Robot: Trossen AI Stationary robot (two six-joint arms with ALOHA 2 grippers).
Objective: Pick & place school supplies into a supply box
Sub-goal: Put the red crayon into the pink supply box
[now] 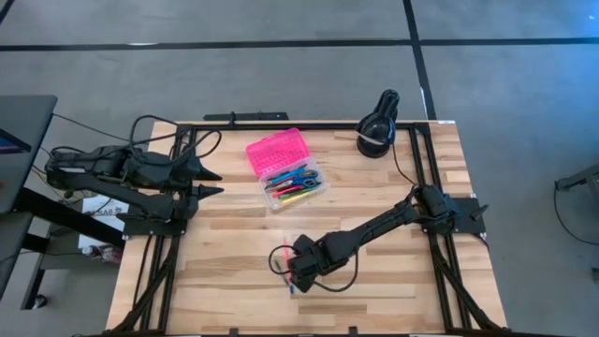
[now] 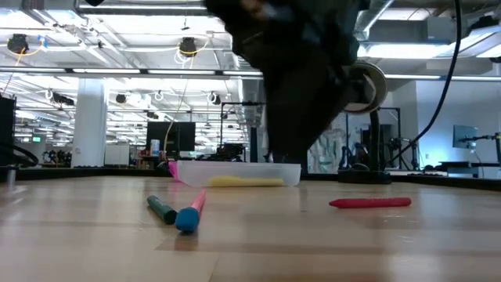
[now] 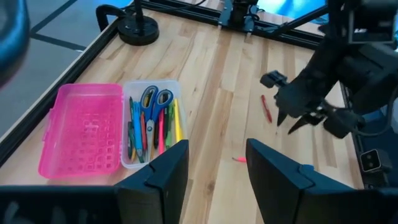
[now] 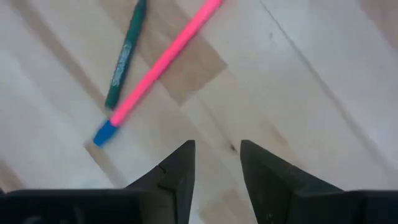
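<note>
Pale wooden slats make up the work table [image 1: 374, 271], which stands on a grey floor inside a dark metal frame; the low view looks across it into a large open hall with ceiling lights and pillars.

Supply box: a small rectangular plastic pencil case [image 1: 285, 168] lies open towards the far middle of the table. Its bright pink textured lid [image 3: 81, 129] is folded flat beside the clear base [image 3: 152, 127]. The base holds several pens and pencils plus a pair of blue-handled scissors [image 3: 152, 102].

Loose supplies: a dark green marker [image 4: 126, 55] and a pink pen with a blue cap [image 4: 163, 62] lie on the bare wood near the front of the table, close together, converging toward one end. A red pen [image 2: 369, 202] lies apart from them on the wood.

Right gripper [image 4: 216, 171]: positioned low over the table just beside the green marker and pink pen. Its fingers stand parted with bare wood between them; nothing is gripped.

Left gripper [image 3: 214, 168]: waiting at the left edge of the table, fingers apart, holding nothing.

A black round device with a white label [image 1: 377, 131] sits at the far right corner.
</note>
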